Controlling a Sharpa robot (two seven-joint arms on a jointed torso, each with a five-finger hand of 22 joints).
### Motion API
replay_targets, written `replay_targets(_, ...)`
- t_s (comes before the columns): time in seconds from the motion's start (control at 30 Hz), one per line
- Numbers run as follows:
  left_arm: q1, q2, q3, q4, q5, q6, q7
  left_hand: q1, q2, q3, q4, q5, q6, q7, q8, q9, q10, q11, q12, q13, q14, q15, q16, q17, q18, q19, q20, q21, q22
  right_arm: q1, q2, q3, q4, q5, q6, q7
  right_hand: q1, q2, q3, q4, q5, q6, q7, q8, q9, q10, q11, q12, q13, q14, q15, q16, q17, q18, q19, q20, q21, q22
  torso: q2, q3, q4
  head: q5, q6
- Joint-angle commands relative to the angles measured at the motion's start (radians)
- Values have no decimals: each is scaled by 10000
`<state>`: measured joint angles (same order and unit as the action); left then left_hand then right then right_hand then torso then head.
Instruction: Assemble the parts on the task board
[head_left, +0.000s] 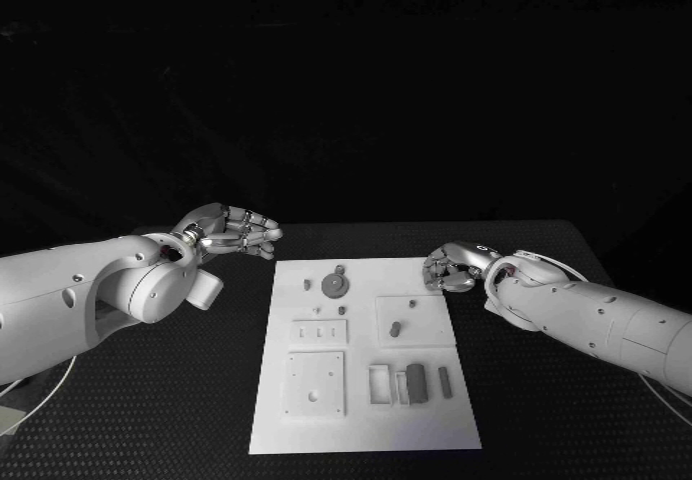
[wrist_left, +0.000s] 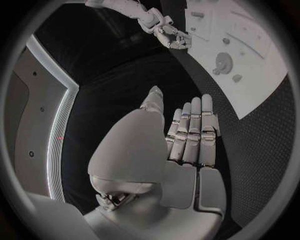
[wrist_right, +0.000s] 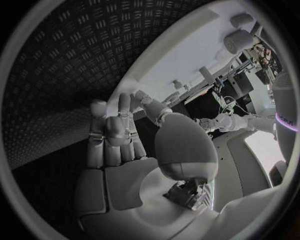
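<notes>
The table (head_left: 577, 400) is black with a fine raised tread pattern, matte and grainy, and the room behind its far edge is dark. The task board (head_left: 361, 430), a flat white rectangular plate with smooth surface, lies in the middle of the table, its long sides running from the near edge toward the far edge. On it sit small grey parts: a round disc (head_left: 336, 284) with a small tab near the board's far edge, a short peg (head_left: 306, 284) beside it, a stubby cylinder (head_left: 395, 328) on a raised square panel, and a thick grey cylinder beside a framed recess toward the near right corner of the board, with a slim bar (head_left: 444, 380) just beside it. A square panel with small holes (head_left: 316, 383) occupies the near left part. The left hand (head_left: 231, 232), silver and jointed, hovers off the board's far left corner with fingers straight and side by side, holding nothing. The right hand (head_left: 454, 268) sits at the board's far right corner with fingers curled inward, holding nothing.
</notes>
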<state>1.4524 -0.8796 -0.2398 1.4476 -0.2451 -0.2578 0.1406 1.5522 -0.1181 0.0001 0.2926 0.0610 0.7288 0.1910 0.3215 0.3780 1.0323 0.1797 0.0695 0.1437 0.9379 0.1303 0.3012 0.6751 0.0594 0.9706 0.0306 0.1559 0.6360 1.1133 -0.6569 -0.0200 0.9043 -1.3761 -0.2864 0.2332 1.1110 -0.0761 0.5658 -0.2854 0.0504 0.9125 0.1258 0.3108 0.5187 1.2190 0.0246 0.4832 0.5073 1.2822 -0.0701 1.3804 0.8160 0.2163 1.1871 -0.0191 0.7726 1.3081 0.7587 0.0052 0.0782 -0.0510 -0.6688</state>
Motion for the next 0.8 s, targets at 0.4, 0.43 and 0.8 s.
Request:
replay_targets(0.4,18,-20,10,62,-35,118,55,-17,-24,78,-8,-42,0,337,-40,-14,-82,8,-5,14,-29,9,-68,17,103,-18,-1,-68,14,-38,57,3,-58,-128,-217,-119,-34,188,59,8,-17,348,-34,103,73,44,-124,282,495,-73,-266,-96,38,455,35,-16,-59,178,6,1,3,0,-21)
replay_targets(0.43,18,-20,10,66,-35,116,57,-17,-24,78,-8,-42,0,337,-40,-14,-82,8,-5,14,-29,9,-68,18,103,-18,-1,-68,14,-55,67,3,-60,-128,-286,-111,-29,189,62,3,-17,366,-42,108,78,51,-132,298,528,-73,-274,-100,40,455,34,-17,-58,179,6,1,2,1,-21)
replay_targets(0.8,18,-32,10,76,-359,437,-131,-36,194,70,-12,-42,488,97,197,75,345,-173,153,147,197,-79,-35,152,132,164,-75,-4,98,-75,-92,97,733,-158,-1104,-476,100,184,68,-15,-12,485,-145,76,126,135,-270,1083,1716,-35,-390,-154,72,455,69,-38,-32,177,-19,-12,-18,14,32)
